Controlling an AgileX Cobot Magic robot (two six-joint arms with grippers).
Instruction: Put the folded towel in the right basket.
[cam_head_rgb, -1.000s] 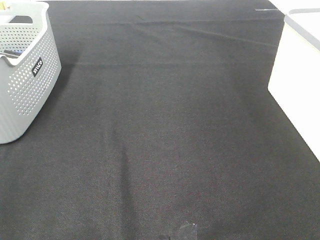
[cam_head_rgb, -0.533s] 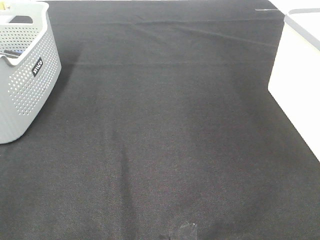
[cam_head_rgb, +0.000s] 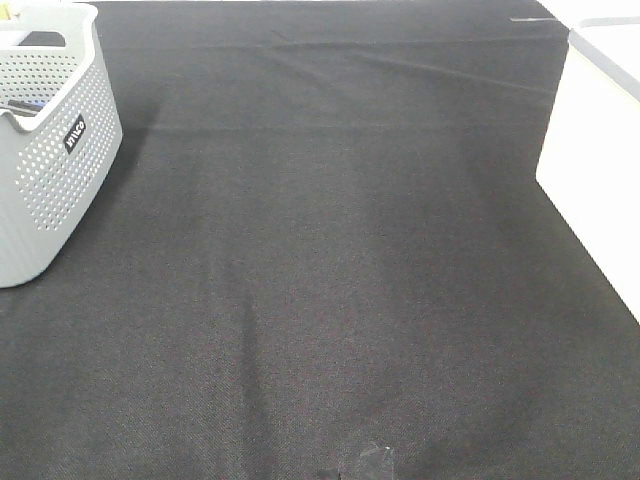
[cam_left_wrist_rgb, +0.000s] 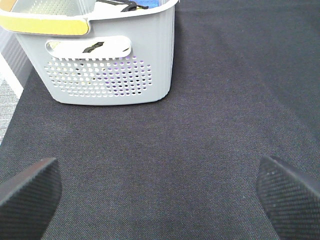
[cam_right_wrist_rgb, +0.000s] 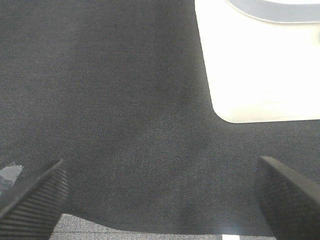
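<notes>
No folded towel shows on the black cloth in any view. The right basket (cam_head_rgb: 598, 150) is white and stands at the table's right edge; it also shows in the right wrist view (cam_right_wrist_rgb: 260, 70). My left gripper (cam_left_wrist_rgb: 160, 200) is open and empty over the cloth, facing the grey perforated basket (cam_left_wrist_rgb: 107, 75). My right gripper (cam_right_wrist_rgb: 160, 205) is open and empty over the cloth, short of the white basket. Neither gripper shows in the exterior high view.
The grey basket (cam_head_rgb: 50, 150) stands at the far left and holds a yellow-edged item (cam_left_wrist_rgb: 45, 22) and some dark and blue things. A black cloth (cam_head_rgb: 330, 250) covers the table. A scrap of clear tape (cam_head_rgb: 365, 465) lies near the front edge.
</notes>
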